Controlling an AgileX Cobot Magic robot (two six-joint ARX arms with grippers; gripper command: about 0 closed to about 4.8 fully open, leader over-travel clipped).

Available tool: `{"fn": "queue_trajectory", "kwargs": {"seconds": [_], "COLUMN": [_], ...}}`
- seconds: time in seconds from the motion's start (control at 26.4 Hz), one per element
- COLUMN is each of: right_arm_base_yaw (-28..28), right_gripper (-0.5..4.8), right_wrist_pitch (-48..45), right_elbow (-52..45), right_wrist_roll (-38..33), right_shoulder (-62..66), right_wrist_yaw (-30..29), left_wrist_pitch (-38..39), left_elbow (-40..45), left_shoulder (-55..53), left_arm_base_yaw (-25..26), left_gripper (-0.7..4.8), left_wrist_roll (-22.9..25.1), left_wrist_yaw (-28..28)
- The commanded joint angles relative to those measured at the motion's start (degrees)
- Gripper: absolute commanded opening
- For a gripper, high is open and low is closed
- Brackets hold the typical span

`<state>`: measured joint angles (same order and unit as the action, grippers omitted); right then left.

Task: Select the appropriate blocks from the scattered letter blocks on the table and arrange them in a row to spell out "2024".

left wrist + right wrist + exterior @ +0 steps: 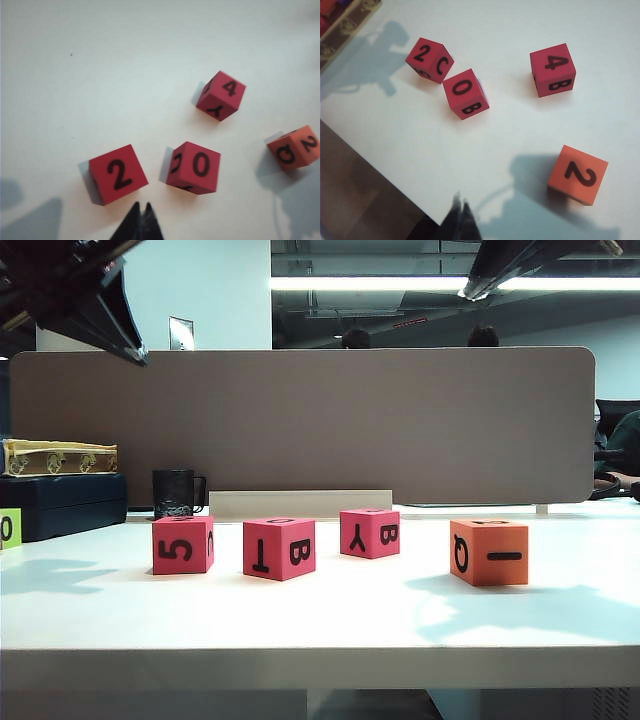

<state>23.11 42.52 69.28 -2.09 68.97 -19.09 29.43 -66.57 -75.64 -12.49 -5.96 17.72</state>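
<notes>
Four blocks [340, 538] stand loosely scattered on the counter [320, 625], tops reading 2, 0, 4, 2, none aligned. Left tool [140, 216] hovers closed, empty, above the pink 2 [118, 173]; right tool [460, 214] closed, empty, near the orange 2 [578, 174]. Step: approach. Next: open and grasp.

Grey-brown partition panel [300, 425] upright across back. Black mug [176, 493] before it, at left. Cream ornate box [58, 457] stacked on dark blue case [62, 504]. Lime-green cube [9, 528] marked 0, far left edge.
</notes>
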Motion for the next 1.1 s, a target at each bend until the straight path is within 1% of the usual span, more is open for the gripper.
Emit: {"fn": "queue_trajectory", "kwargs": {"seconds": [0.04,0.19,0.42,0.49,0.57,0.68,0.72,0.76,0.87,0.91,0.95,1.02,1.06,1.1], "right_arm_base_yaw": [0.66,1.46,1.55,1.64,2.05,2.23,2.25,2.27,2.27,2.27,2.27,2.27,2.27,2.27], "right_gripper": [-0.05,-0.05,-0.05,-0.05,-0.05,-0.05,-0.05,-0.05,-0.05,-0.05,-0.05,-0.05,-0.05,-0.05], "right_wrist_pitch": [2.12,3.15,6.32,6.67,6.95,6.73,6.71,6.69,7.1,7.32,7.48,7.72,7.96,8.13], "right_elbow": [2.58,4.42,8.81,9.68,10.25,10.25,10.25,10.25,10.25,10.25,10.25,10.25,10.25,10.25], "right_wrist_roll": [1.75,2.14,2.14,2.14,2.19,2.43,2.49,2.56,2.54,2.56,2.56,2.56,2.56,2.56], "right_shoulder": [1.16,2.69,8.41,9.84,11.04,11.52,11.58,11.58,11.58,11.58,11.58,11.58,11.58,11.58], "right_wrist_yaw": [1.75,4.57,5.03,5.03,5.05,5.07,5.07,5.07,5.09,5.25,5.25,5.22,5.25,5.27], "left_wrist_pitch": [0.57,2.25,2.75,2.67,2.75,2.91,2.84,2.84,3.06,3.06,3.15,3.45,3.61,3.78], "left_elbow": [-3.19,-6.88,-10.54,-11.21,-11.69,-11.72,-11.72,-11.72,-11.72,-11.72,-11.72,-11.72,-11.72,-11.72], "left_shoulder": [-3.58,-8.94,-15.17,-16.26,-16.96,-17.42,-17.77,-18.51,-20.48,-21.42,-22.45,-24.22,-25.03,-25.57], "left_arm_base_yaw": [-1.05,-1.68,-1.81,-2.93,-4.7,-7.3,-8.15,-9.86,-12.59,-13.66,-14.6,-16.26,-16.79,-17.18], "left_gripper": [-0.06,-0.06,-0.05,-0.05,-0.03,0.01,0.11,0.57,0.59,0.7,1.44,3.29,3.51,3.51], "left_wrist_roll": [1.05,1.03,1.03,1.27,3.02,4.33,4.61,5.6,6.67,7.43,7.91,8.11,8.55,8.83], "left_wrist_yaw": [-1.7,-3.78,-3.34,-3.32,-2.08,-2.1,-2.1,-2.49,-2.69,-2.73,-2.93,-4.76,-5.05,-5.14]}}
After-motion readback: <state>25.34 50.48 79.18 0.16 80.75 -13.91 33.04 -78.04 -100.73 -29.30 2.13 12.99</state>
